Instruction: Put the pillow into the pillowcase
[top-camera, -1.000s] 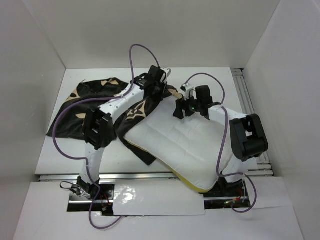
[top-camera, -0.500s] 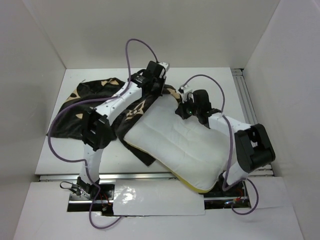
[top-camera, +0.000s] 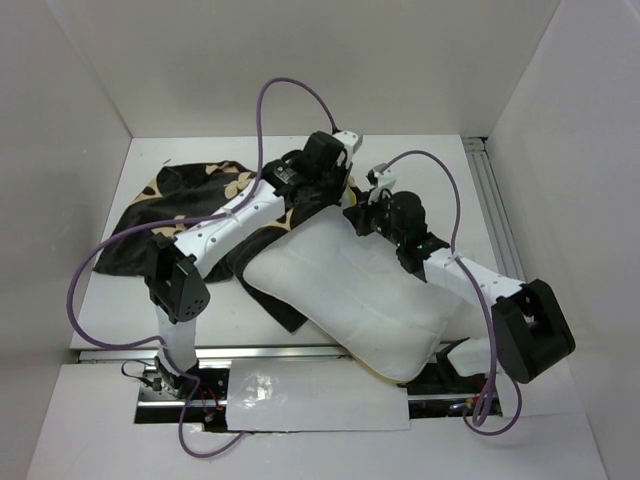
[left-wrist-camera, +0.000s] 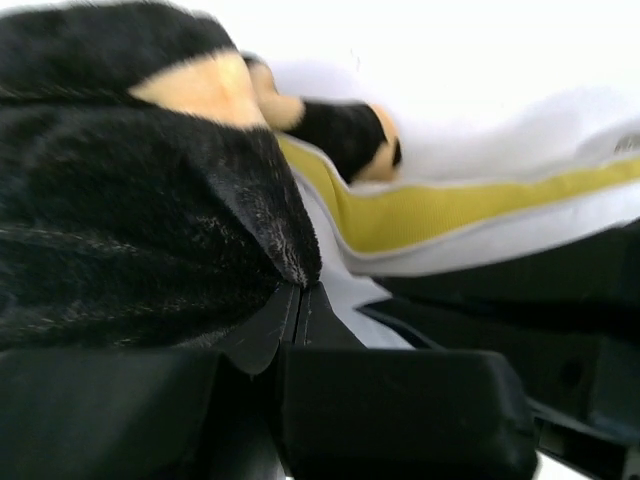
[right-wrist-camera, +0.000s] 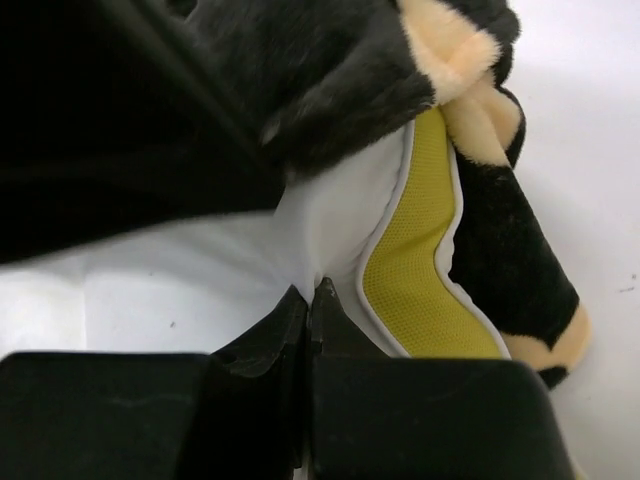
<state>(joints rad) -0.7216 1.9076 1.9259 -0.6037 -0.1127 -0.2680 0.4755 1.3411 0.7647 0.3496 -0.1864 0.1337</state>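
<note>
Overhead, the pillow (top-camera: 350, 295) lies diagonally on the surface (top-camera: 110, 310), far end toward the pillowcase (top-camera: 185, 205). Left wrist: the left hand (left-wrist-camera: 300, 292) is pinched shut on pillowcase plush beside the pillow's seam. Right wrist: the right hand (right-wrist-camera: 312, 295) nips the pillow's corner.

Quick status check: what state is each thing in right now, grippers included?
pillow: mostly outside the pillowcase, far corner at its edge.
pillowcase: crumpled, partly under the pillow.
left gripper: shut, pinching pillowcase plush.
right gripper: shut, pinching white pillow fabric.
</note>
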